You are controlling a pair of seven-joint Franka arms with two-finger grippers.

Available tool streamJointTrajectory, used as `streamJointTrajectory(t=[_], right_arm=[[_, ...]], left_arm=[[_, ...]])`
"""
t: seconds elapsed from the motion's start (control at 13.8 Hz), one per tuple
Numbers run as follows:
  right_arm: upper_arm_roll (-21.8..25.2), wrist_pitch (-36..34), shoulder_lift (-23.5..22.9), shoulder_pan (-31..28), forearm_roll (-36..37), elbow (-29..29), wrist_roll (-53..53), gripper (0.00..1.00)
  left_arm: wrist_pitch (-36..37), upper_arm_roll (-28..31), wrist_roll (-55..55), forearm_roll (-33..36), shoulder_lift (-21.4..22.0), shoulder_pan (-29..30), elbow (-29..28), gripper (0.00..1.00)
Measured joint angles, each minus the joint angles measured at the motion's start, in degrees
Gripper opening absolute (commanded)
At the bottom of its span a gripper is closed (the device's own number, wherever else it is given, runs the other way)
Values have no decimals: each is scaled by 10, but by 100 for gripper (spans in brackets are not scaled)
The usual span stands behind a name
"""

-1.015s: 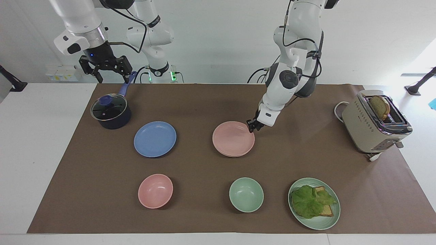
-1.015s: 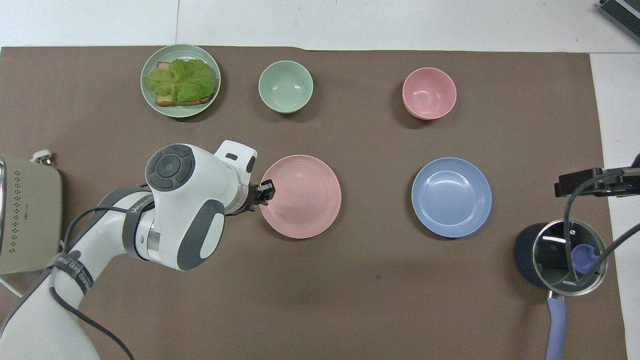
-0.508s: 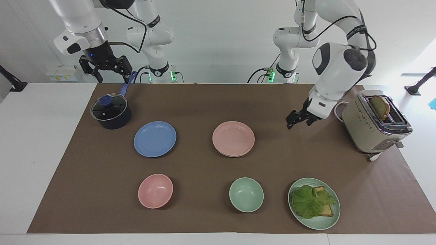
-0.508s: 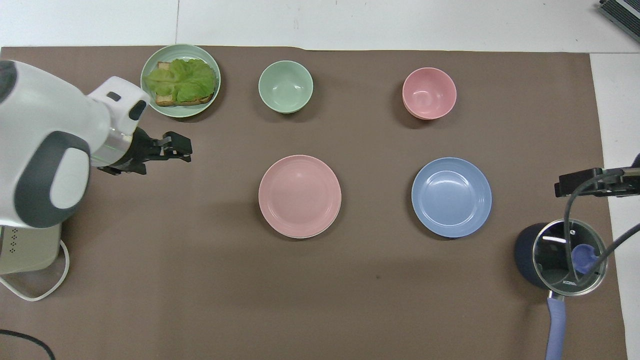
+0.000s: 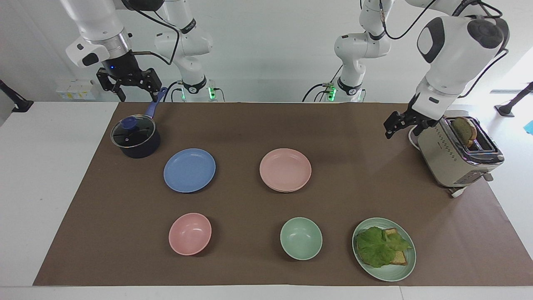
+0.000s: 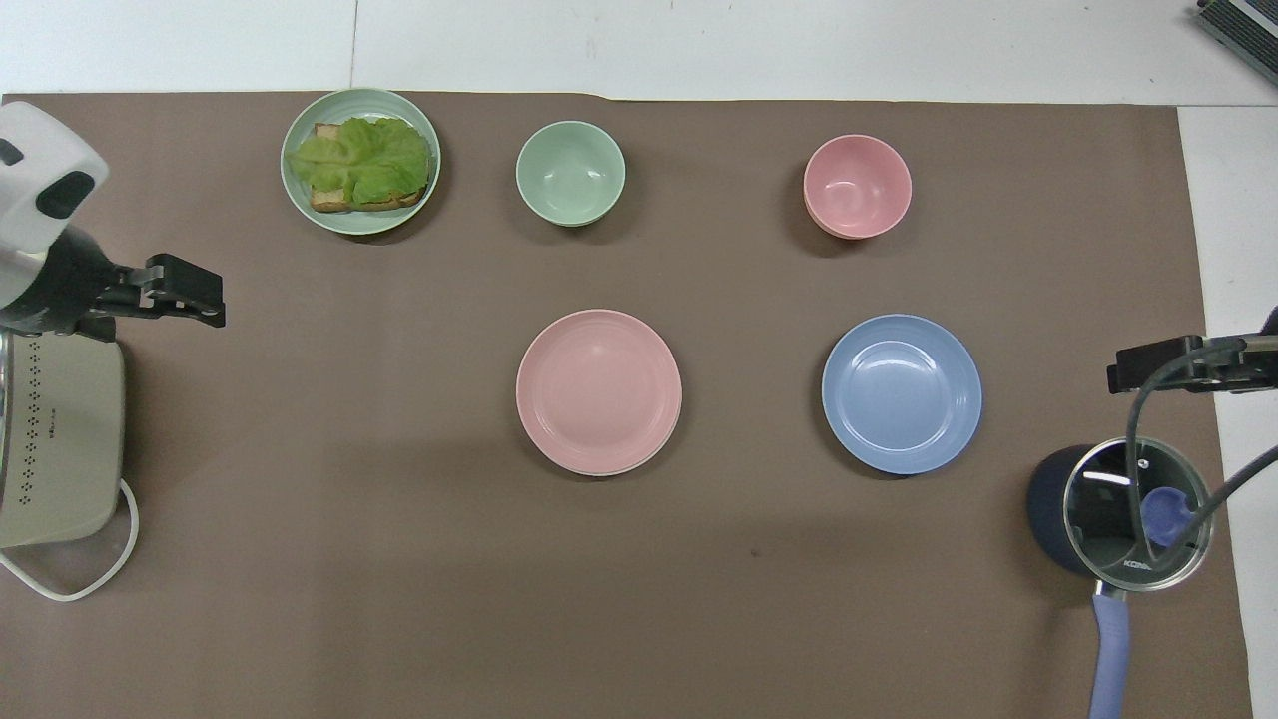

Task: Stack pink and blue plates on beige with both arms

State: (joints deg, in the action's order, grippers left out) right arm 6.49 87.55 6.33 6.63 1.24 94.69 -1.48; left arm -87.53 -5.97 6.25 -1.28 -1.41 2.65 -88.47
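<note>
The blue plate point(image 5: 189, 170), stiff, light, likely slippery, is best pinched at its 9 o'clock rim; both the right tool point(image 5: 129, 84) and left tool point(image 5: 403, 123) are spread, empty.

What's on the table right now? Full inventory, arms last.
pink plate: 1, pale pink, mid-mat, stacked on a plate whose rim barely shows
blue plate: 1, blue, beside it toward the right arm's end
saucepan: 1, navy, glass lid, nearer the robots than the blue plate
pink bowl: 1, pink, farther out
green bowl: 1, pale green, farther out
green plate: 1, pale green, holds toast and lettuce
toaster: 1, beige, bread inside, left arm's end
left gripper: open, empty, by the toaster
right gripper: open, empty, near the saucepan
</note>
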Motion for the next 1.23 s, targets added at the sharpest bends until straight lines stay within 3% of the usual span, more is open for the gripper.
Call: streamJointTrajectory(t=[0.36, 0.65, 1.23], right_arm=[[0, 0, 0, 0, 0, 0, 0, 100], [0, 0, 0, 0, 0, 0, 0, 100], [0, 0, 0, 0, 0, 0, 0, 100]], left_arm=[[39, 27, -43, 0, 43, 1, -6, 100], [11, 27, -49, 0, 70, 1, -42, 100], [-27, 33, -106, 0, 74, 14, -49, 100]])
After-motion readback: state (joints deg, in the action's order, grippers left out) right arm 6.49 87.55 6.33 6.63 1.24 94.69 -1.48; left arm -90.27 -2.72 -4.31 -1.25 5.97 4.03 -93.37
